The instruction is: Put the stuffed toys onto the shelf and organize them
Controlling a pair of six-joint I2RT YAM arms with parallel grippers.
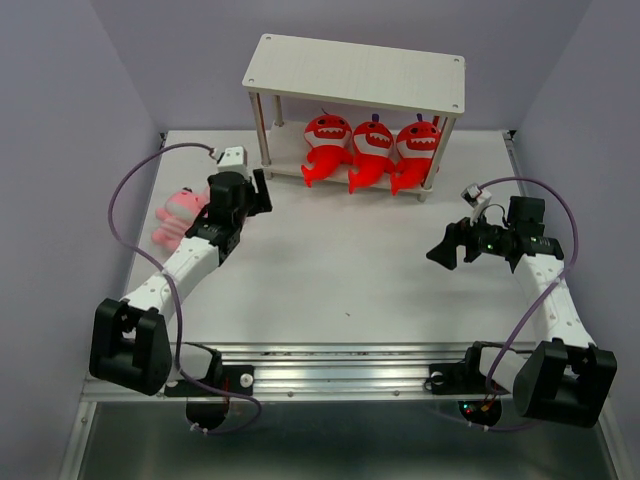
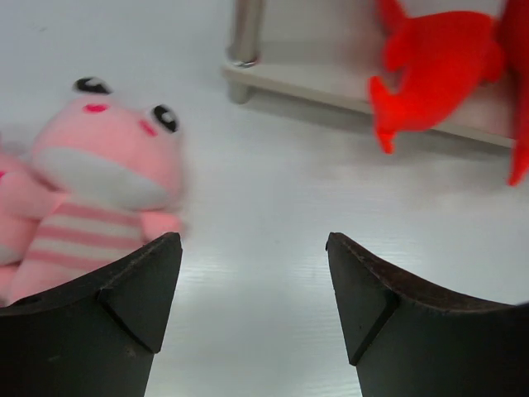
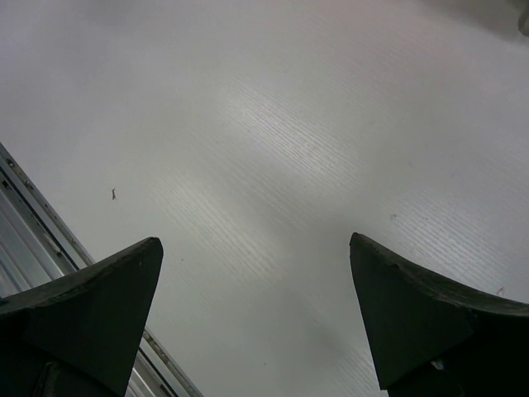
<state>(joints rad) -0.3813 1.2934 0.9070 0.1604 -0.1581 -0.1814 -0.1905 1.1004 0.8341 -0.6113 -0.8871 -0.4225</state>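
Note:
Three red shark toys [image 1: 372,148] sit side by side on the lower board of the pale wood shelf [image 1: 355,72]. A pink striped toy [image 1: 180,216] lies on the table at the left, just left of my left gripper [image 1: 256,192]. In the left wrist view this pink toy [image 2: 107,186] lies ahead on the left, with a second pink toy [image 2: 10,217] cut off at the left edge. Two red sharks [image 2: 438,58] and a shelf leg [image 2: 245,33] show ahead. My left gripper [image 2: 254,248] is open and empty. My right gripper [image 1: 446,250] is open and empty over bare table [image 3: 256,248].
The shelf's top board is bare. Purple walls close in the table [image 1: 340,270] on the left, back and right. A metal rail [image 1: 340,375] runs along the near edge and shows in the right wrist view [image 3: 33,223].

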